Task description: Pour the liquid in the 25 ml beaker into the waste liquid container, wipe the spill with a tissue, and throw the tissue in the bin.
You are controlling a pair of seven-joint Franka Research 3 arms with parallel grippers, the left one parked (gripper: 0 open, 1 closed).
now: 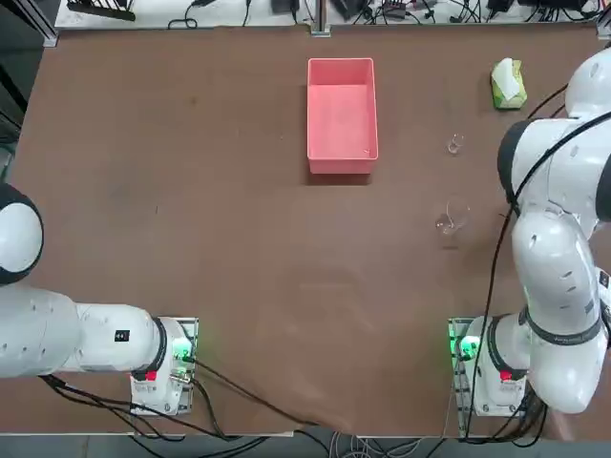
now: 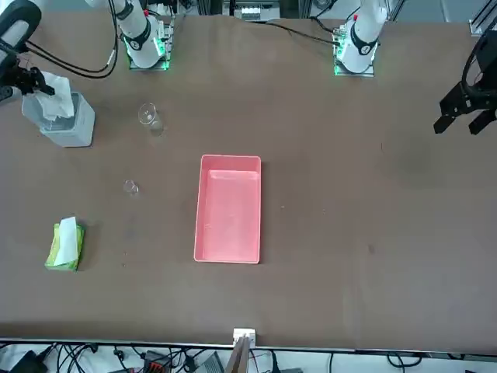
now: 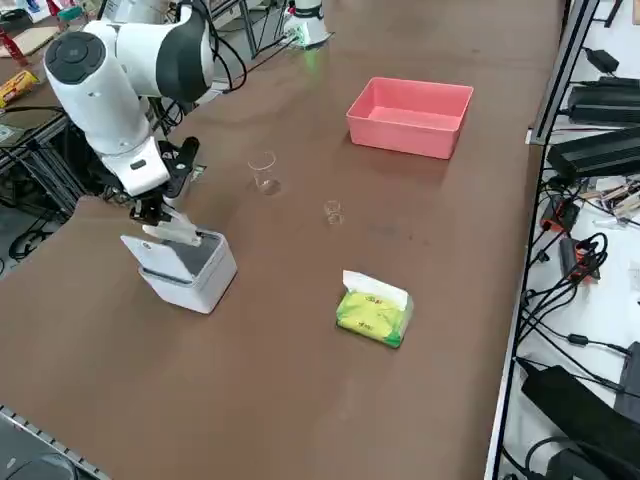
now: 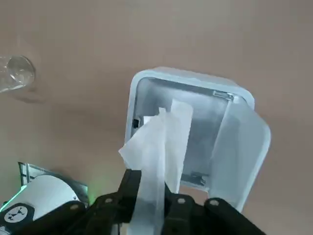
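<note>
My right gripper (image 4: 149, 188) hangs just above the open bin (image 4: 146, 81), shut on a strip of white tissue (image 4: 156, 144) that dangles toward the bin's mouth. From the side, the gripper (image 3: 160, 215) holds the tissue (image 3: 180, 232) over the pale grey bin (image 3: 190, 272); the front view shows the same gripper (image 2: 35, 81), tissue (image 2: 53, 84) and bin (image 2: 68, 130). The tiny 25 ml beaker (image 1: 455, 144) (image 3: 333, 211) (image 2: 130, 186) stands upright on the table, apart from the gripper. The pink waste liquid container (image 1: 342, 64) (image 3: 405, 137) (image 2: 231, 159) lies mid-table.
A wider clear beaker (image 1: 451, 221) (image 3: 263, 170) (image 4: 14, 73) stands between the bin and the pink tray. The yellow-green tissue pack (image 1: 508, 84) (image 3: 373, 312) (image 2: 65, 245), with a sheet sticking out, lies near the table's far right edge. The bin's flip lid (image 4: 244, 147) stands open.
</note>
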